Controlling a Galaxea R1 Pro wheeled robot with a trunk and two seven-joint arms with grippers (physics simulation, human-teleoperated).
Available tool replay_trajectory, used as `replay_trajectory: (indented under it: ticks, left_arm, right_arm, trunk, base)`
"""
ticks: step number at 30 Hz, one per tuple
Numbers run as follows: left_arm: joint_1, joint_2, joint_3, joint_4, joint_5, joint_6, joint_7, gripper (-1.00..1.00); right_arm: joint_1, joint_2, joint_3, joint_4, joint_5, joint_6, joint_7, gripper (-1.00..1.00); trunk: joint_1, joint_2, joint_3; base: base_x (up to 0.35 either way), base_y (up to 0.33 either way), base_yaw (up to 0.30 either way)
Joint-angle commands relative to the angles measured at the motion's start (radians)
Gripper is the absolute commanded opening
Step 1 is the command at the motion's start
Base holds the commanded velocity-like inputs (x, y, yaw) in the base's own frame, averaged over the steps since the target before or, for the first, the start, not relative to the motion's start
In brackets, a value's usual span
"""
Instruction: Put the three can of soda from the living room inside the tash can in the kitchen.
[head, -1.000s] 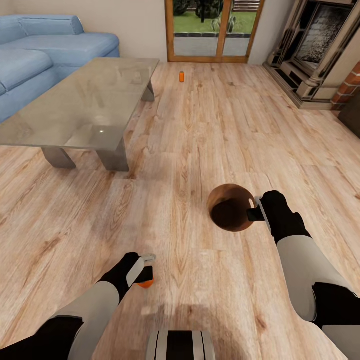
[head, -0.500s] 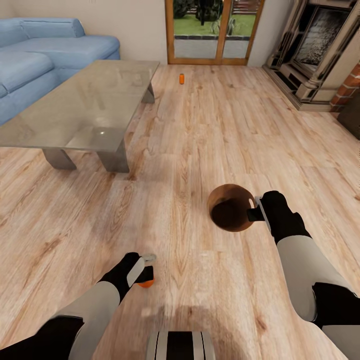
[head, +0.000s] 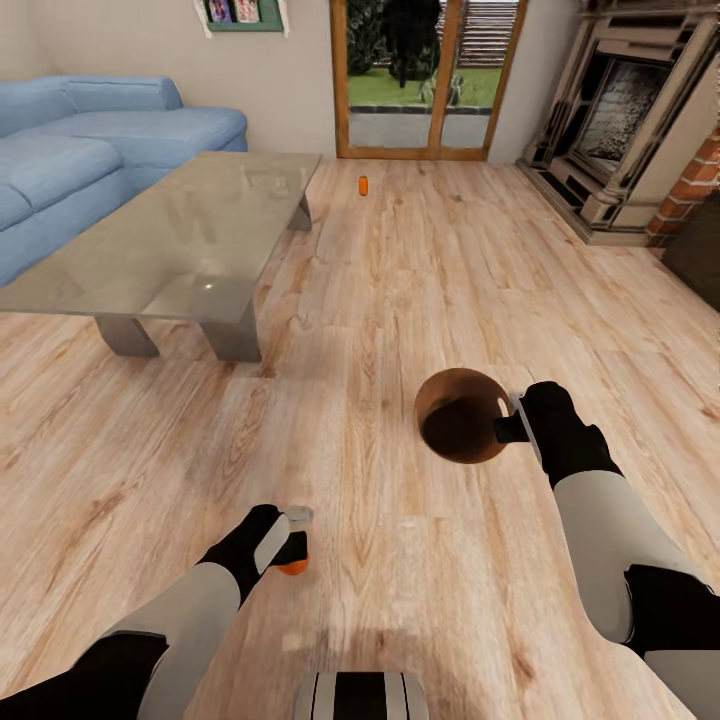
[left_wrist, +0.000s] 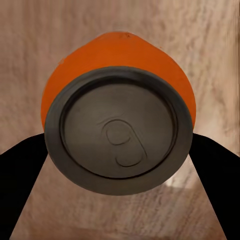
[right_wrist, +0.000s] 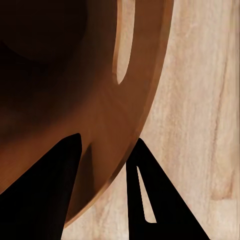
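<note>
Head tilted up, more wall showing; arms unmoved. Left gripper (head: 291, 541) clamps orange can (head: 293, 566); right gripper (head: 510, 418) pinches bin (head: 455, 413) rim. Second can (head: 363, 185) on floor near doors: next target.

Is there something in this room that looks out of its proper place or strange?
Yes. One orange can stands alone on the wood floor near the glass doors, an odd place for a drink. The brown bin is in the living room, held at its rim by the right gripper.
</note>
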Motion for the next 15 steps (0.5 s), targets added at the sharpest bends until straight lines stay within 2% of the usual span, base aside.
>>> replay_trajectory:
  ticks: [1,11,15]
  left_arm:
    - [0.000,0.000,0.000,0.000,0.000,0.000,0.000,-1.00]
    - [0.000,0.000,-0.001,-0.014,-0.001,-0.001,0.000,-1.00]
    - [0.012,0.000,-0.003,-0.107,-0.003,0.003,0.001,-1.00]
  right_arm:
    - [0.000,0.000,0.000,0.000,-0.008,0.000,0.002,-1.00]
    - [0.000,0.000,-0.001,0.007,-0.010,0.000,0.002,-1.00]
    - [0.000,0.000,-0.002,0.009,-0.010,0.000,0.002,-1.00]
  trunk:
    - [0.000,0.000,0.004]
    - [-0.005,0.003,0.043]
    - [-0.007,0.004,0.058]
  base:
    - [0.000,0.000,0.000]
    - [0.000,0.000,0.000]
    - [0.000,0.000,0.000]
